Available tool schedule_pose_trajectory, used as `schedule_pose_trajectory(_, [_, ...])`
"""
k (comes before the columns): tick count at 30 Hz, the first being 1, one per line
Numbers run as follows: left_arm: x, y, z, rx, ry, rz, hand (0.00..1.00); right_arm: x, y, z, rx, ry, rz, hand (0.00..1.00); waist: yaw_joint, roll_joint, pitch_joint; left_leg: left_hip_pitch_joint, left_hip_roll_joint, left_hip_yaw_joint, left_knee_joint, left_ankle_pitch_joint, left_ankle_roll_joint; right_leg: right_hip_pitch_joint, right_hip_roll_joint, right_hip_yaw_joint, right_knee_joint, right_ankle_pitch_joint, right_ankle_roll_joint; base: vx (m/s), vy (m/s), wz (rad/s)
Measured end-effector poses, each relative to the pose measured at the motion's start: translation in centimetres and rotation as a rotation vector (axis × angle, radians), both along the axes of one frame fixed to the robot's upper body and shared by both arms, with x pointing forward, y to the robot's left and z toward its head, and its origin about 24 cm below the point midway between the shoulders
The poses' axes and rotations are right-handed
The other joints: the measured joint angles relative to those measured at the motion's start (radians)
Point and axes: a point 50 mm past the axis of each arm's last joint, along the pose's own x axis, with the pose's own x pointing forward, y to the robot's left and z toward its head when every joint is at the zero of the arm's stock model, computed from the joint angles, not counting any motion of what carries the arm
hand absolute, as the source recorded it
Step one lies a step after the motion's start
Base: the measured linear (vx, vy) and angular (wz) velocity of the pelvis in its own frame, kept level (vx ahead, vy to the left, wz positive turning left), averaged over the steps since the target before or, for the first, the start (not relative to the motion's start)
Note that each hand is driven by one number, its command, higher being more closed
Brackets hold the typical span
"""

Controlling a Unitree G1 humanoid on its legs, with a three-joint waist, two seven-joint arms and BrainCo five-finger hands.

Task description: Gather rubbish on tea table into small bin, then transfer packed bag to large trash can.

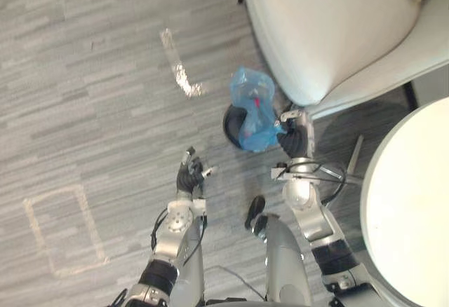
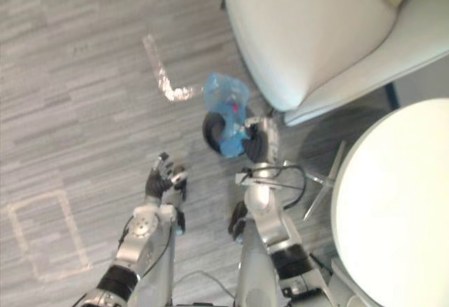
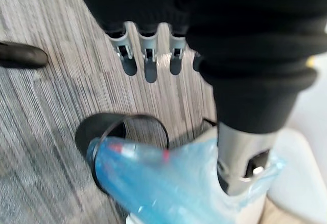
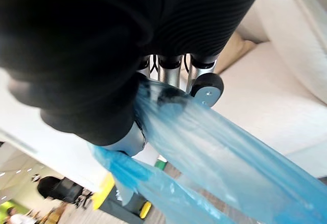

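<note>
A blue plastic bag with rubbish in it rises out of the small black bin, which stands on the floor beside the armchair. My right hand is at the bag's right side. In the right wrist view its fingers are curled round the gathered blue film. My left hand hangs over the floor to the left of the bin, apart from it, fingers straight and holding nothing. The left wrist view shows the bin's rim with the bag stretched from it.
A white armchair stands just behind the bin. The round white tea table is at the right, with thin metal legs near my right arm. Tape marks lie on the grey wood floor, which is open to the left.
</note>
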Motion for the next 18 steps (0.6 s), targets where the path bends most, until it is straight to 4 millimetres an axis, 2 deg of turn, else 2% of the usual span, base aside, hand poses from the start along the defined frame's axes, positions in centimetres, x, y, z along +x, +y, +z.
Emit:
schedule_pose_trajectory(2, [-0.8,-0.2,-1.2,0.02,0.048,-0.026,0.0,-0.4,0.6,-0.7,-0.011,0.027,0.049,1.0,-0.003,0.001,-0.039,0.058,-0.001,0.008,-0.046,0.001,-0.001,0.058,0.017,0.001,-0.07,0.02,0.004,0.13,-0.023,-0.16])
schedule_pose_trajectory(6, [-1.5,0.1,-2.2,0.07,0.092,-0.055,0.0,-0.6,1.2,-0.8,-0.027,0.041,0.122,1.0,-0.016,-0.003,-0.068,0.156,0.003,0.01,-0.111,0.008,-0.006,0.173,0.041,0.006,-0.184,0.057,0.009,0.13,-0.008,-0.09])
schedule_pose_trajectory(11, [-2.3,0.8,-2.8,0.154,0.104,-0.088,0.0,-0.8,0.4,-1.5,-0.049,0.083,0.168,1.0,-0.023,-0.008,-0.127,0.274,0.001,0.019,-0.182,0.008,-0.006,0.297,0.056,0.024,-0.298,0.098,0.013,0.11,-0.003,-0.13])
schedule_pose_trajectory(14, [-2.7,0.7,-2.0,0.184,0.06,-0.131,0.0,-0.9,-0.2,-1.4,-0.051,0.087,0.204,1.0,-0.03,-0.009,-0.172,0.323,0.001,0.038,-0.21,0.008,-0.006,0.35,0.061,0.041,-0.349,0.118,0.017,0.05,0.004,-0.2])
schedule_pose_trajectory(18, [-2.7,0.6,-0.3,0.203,-0.028,-0.154,0.0,-1.1,-0.7,-0.5,-0.042,0.066,0.255,1.0,-0.05,-0.007,-0.198,0.375,0.001,0.04,-0.24,0.008,-0.006,0.395,0.066,0.061,-0.392,0.142,0.019,-0.02,0.018,-0.17])
